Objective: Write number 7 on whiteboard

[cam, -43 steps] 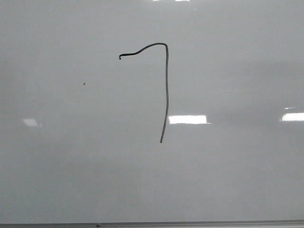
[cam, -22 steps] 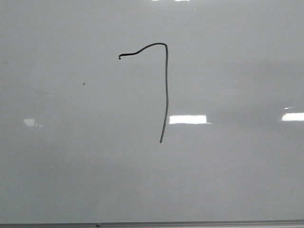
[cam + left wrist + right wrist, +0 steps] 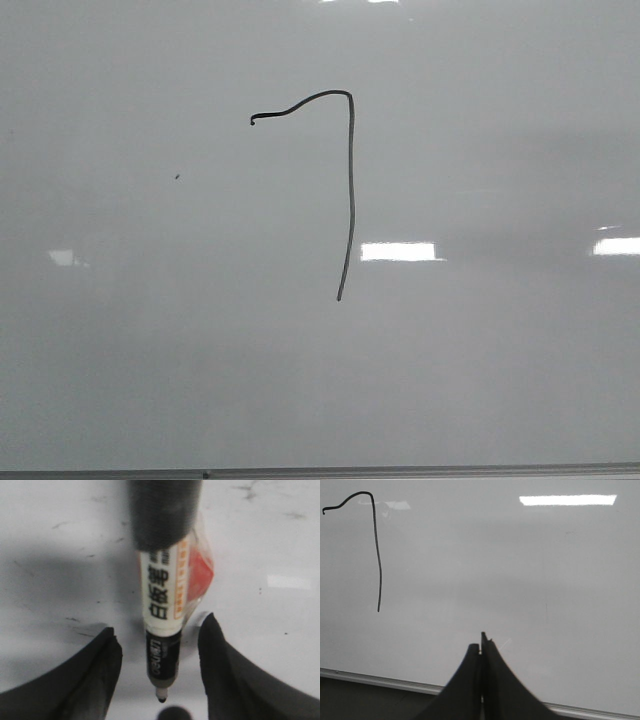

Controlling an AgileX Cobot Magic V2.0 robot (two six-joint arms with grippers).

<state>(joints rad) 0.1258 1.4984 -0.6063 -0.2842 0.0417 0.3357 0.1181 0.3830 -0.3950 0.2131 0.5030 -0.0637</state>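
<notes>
The number 7 (image 3: 351,200) is a thin dark line on the whiteboard (image 3: 500,380), with a wavy hooked top stroke and a long stem. In the right wrist view the number 7 (image 3: 376,555) lies off to one side of my right gripper (image 3: 481,642), which is shut with nothing in it over the whiteboard (image 3: 520,570). My left gripper (image 3: 159,625) is open. A white and black marker (image 3: 162,605) with its tip bare lies between the fingers, with a gap on each side. Neither gripper shows in the front view.
A tiny dark speck (image 3: 177,177) sits left of the 7. The board's thin grey frame edge (image 3: 400,470) runs along the bottom, also seen as the frame edge (image 3: 380,680) in the right wrist view. Bright light reflections (image 3: 398,251) lie on the board.
</notes>
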